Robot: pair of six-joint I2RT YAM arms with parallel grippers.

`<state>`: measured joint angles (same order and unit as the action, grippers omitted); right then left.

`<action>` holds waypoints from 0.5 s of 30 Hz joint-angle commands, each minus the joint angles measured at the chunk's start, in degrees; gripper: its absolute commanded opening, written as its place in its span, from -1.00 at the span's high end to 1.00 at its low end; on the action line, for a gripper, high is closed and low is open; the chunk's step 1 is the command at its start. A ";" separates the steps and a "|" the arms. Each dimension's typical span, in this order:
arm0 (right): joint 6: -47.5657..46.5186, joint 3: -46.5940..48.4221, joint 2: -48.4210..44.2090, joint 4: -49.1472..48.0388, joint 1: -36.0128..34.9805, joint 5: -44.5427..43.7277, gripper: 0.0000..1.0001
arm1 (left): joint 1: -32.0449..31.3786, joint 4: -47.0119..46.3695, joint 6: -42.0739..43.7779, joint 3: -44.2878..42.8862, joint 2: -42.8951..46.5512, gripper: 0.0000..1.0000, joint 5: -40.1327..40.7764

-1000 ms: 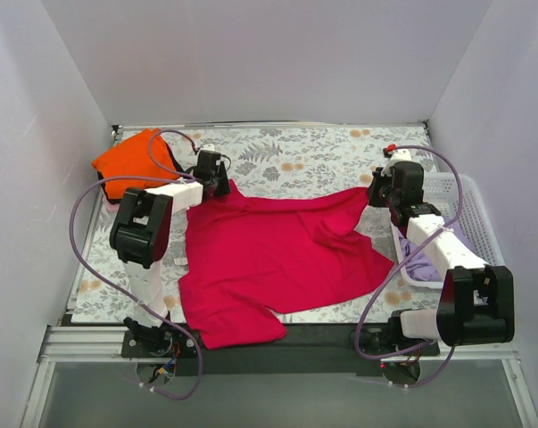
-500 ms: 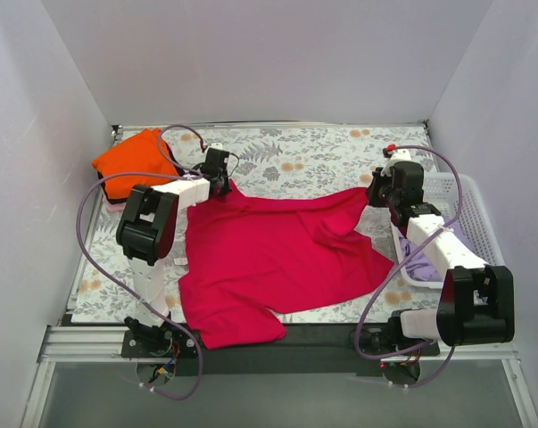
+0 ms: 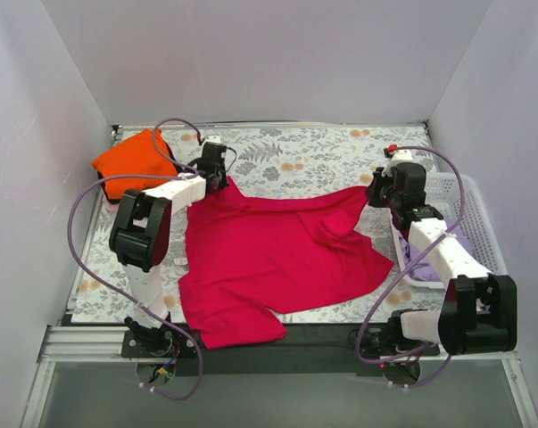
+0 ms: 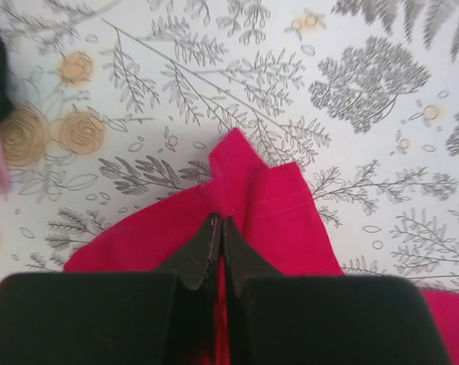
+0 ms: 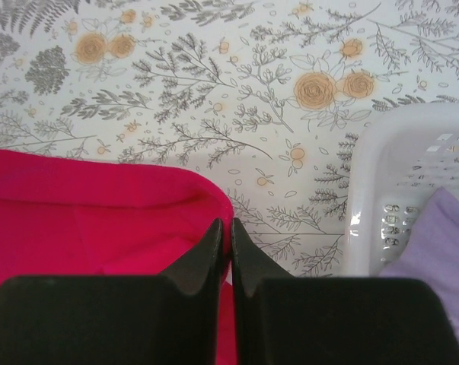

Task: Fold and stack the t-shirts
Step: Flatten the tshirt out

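Both arms reach forward and low, left claw (image 4: 218,222) and right claw (image 5: 229,226) pinched tight.

On the table (image 3: 322,152) spread t-shirt (image 3: 269,254) lies central, folded t-shirt (image 3: 126,160) behind-left, basket (image 3: 447,185) right holding third t-shirt (image 5: 435,251).

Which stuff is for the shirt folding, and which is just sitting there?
For the job: crimson t-shirt, pinched by left gripper and right gripper; orange t-shirt; lavender t-shirt.
Just there: white basket holding the lavender one; flowery table cover.
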<state>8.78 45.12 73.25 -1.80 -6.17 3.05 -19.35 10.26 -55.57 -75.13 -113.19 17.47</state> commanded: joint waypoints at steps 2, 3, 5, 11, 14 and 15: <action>-0.51 1.45 -4.69 -3.47 -0.86 0.21 0.97 | -0.07 -2.44 1.43 -1.16 7.80 1.00 3.18; -0.51 1.89 -4.87 -3.47 -0.86 0.20 0.97 | -0.07 -2.61 1.52 -1.16 8.33 1.00 3.44; -0.60 3.12 -5.23 -3.30 -0.86 0.29 0.97 | -0.07 -3.84 1.78 -0.19 10.35 1.00 4.32; -0.95 5.14 -6.02 -2.68 -1.03 0.64 0.97 | -0.16 -6.74 2.13 3.76 17.64 1.00 4.76; -1.04 6.11 -6.46 -2.42 -1.21 0.82 0.97 | -0.07 -7.54 2.22 5.08 21.07 1.00 4.50; -1.13 6.90 -6.80 -2.15 -1.38 0.99 0.97 | -0.07 -7.62 2.22 5.26 21.86 1.00 4.41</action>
<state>8.71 48.05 68.62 -2.22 -7.09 3.27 -19.35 4.78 -54.15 -70.83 -96.12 20.58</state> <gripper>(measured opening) 0.022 0.015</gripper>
